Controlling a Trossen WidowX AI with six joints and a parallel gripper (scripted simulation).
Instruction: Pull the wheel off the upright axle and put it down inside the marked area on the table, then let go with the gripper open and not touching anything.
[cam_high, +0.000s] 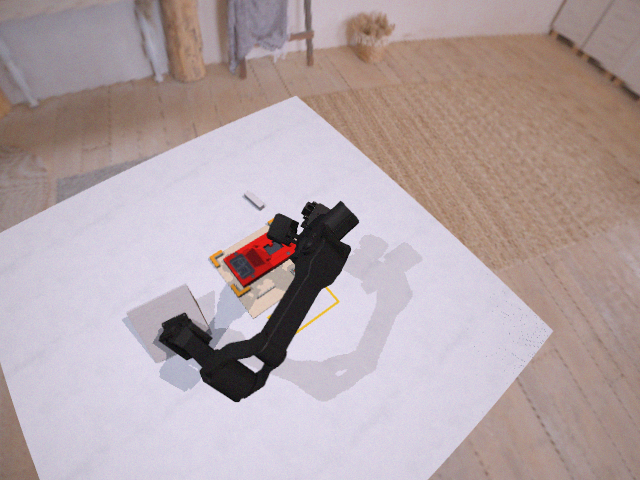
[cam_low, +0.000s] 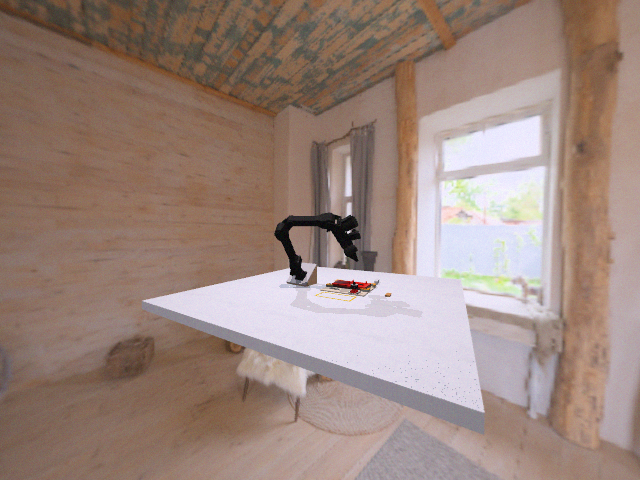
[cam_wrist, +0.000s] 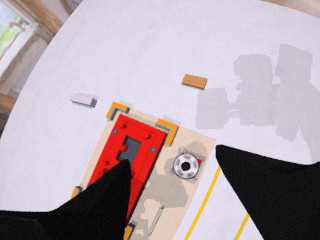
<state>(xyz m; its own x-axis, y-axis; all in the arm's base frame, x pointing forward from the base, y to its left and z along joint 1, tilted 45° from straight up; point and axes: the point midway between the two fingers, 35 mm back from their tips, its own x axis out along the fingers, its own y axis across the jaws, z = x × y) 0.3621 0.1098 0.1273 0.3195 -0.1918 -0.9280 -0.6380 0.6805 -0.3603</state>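
Note:
The wheel (cam_wrist: 187, 166) is a small grey and white disc. It sits on its upright axle on the beige board (cam_wrist: 167, 220) (cam_high: 256, 302), just right of a red plate (cam_wrist: 130, 154) (cam_high: 258, 258) (cam_low: 351, 282). The marked area is a yellow outlined rectangle (cam_wrist: 199, 210) (cam_high: 320, 313) (cam_low: 334, 299) on the table, right next to the board. My gripper (cam_wrist: 173, 158) (cam_low: 354, 253) is open and empty. It hangs well above the board and points down, with the wheel showing between its fingers. In the top view the arm hides the wheel.
A small orange block (cam_wrist: 195, 80) (cam_low: 387, 294) and a small grey block (cam_wrist: 83, 99) (cam_high: 254, 199) lie on the white table (cam_high: 413, 310) beyond the board. The arm's base stands on a grey wedge (cam_high: 160, 310). Orange corner brackets (cam_high: 216, 257) frame the red plate.

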